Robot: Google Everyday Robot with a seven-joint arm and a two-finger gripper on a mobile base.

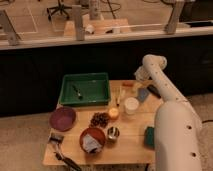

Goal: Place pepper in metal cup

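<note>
The pepper (128,83) is a slim red-orange shape lying near the far edge of the wooden table (131,146), right of the green tray. My gripper (136,85) hangs down from the white arm's elbow (153,63), near the pepper's right end in the picture. I cannot tell whether it touches the pepper. The metal cup (113,133) is small and shiny. It stands near the front of the table, right of the red-brown bowl (92,139), well away from the gripper.
A green tray (84,89) holding a small utensil sits far left. A purple bowl (62,118), grape bunch (100,119), yellow-orange fruit (113,113) and white cup (131,105) stand mid-table. A blue object (143,95), green sponge (149,137) and dark utensils (60,149) lie around.
</note>
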